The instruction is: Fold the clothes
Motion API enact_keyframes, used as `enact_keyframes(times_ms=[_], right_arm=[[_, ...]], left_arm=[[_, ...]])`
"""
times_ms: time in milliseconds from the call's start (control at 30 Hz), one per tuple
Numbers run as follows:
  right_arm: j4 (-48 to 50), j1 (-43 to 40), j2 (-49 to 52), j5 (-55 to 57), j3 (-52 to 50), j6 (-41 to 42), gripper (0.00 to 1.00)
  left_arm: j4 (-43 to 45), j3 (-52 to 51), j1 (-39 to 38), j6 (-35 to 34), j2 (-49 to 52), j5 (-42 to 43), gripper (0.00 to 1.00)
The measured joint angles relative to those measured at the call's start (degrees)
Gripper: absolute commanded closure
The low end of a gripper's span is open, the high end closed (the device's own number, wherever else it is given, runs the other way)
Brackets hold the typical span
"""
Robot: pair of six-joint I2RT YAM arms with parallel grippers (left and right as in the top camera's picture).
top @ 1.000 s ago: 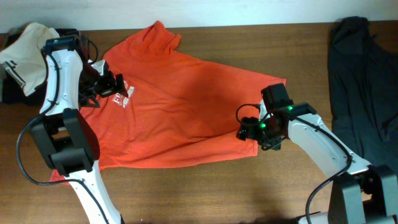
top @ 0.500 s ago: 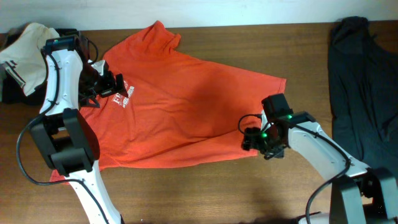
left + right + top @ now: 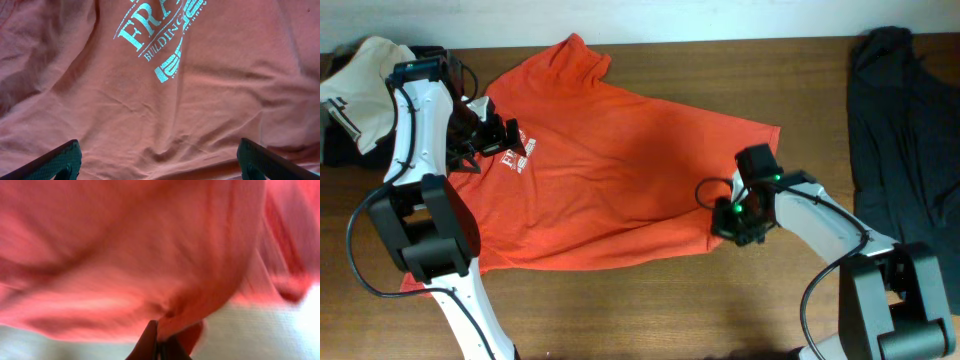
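The clothes are one red-orange T-shirt spread across the brown table, its white lettering near the left side. My left gripper hovers over that lettering with its fingers wide open and only cloth between them. At the shirt's lower right corner my right gripper is shut on a pinch of the hem. In the right wrist view the T-shirt fills the frame and bunches into the closed gripper.
A dark garment lies along the right side of the table. A cream-and-black cloth pile sits at the far left corner. The wall edge runs along the back.
My right gripper has moved down to the shirt's lower right corner and closed on the hem. The left arm and the rest of the shirt have stayed put.
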Motion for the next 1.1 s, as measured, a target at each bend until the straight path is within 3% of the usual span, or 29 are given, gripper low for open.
enact_keyframes(times_ms=[200, 233, 300, 333, 367, 433, 567, 733, 933, 1100], right_arm=[[22.1, 0.0, 2.1, -0.8, 3.3, 7.2, 0.95], [26.1, 0.0, 4.3, -0.7, 3.4, 7.9, 0.88], [29.8, -0.1, 9.9, 0.0, 3.6, 8.8, 0.32], [29.6, -0.3, 11.3, 0.3, 3.6, 9.1, 0.19], [29.1, -0.7, 11.7, 0.5, 3.6, 9.0, 0.15], [26.5, -1.5, 11.3, -0.2, 4.5, 8.1, 0.14], [9.7, -4.4, 10.0, 0.4, 10.3, 5.5, 0.13], [1.2, -4.5, 9.3, 0.5, 13.2, 3.0, 0.19], [1.8, -2.0, 9.6, 0.5, 13.2, 2.2, 0.41], [2.7, 1.4, 11.2, 1.9, 13.0, 2.4, 0.41]], left_arm=[[0.2, 0.0, 0.0, 0.0, 0.0, 0.0, 0.01], [0.3, 0.0, 0.0, 0.0, 0.0, 0.0, 0.01], [0.2, 0.0, 0.0, 0.0, 0.0, 0.0, 0.01], [0.2, 0.0, 0.0, 0.0, 0.0, 0.0, 0.01], [0.2, 0.0, 0.0, 0.0, 0.0, 0.0, 0.01], [0.3, 0.0, 0.0, 0.0, 0.0, 0.0, 0.01], [0.5, 0.0, 0.0, 0.0, 0.0, 0.0, 0.01], [0.5, 0.0, 0.0, 0.0, 0.0, 0.0, 0.01], [0.5, 0.0, 0.0, 0.0, 0.0, 0.0, 0.01], [0.4, 0.0, 0.0, 0.0, 0.0, 0.0, 0.01]])
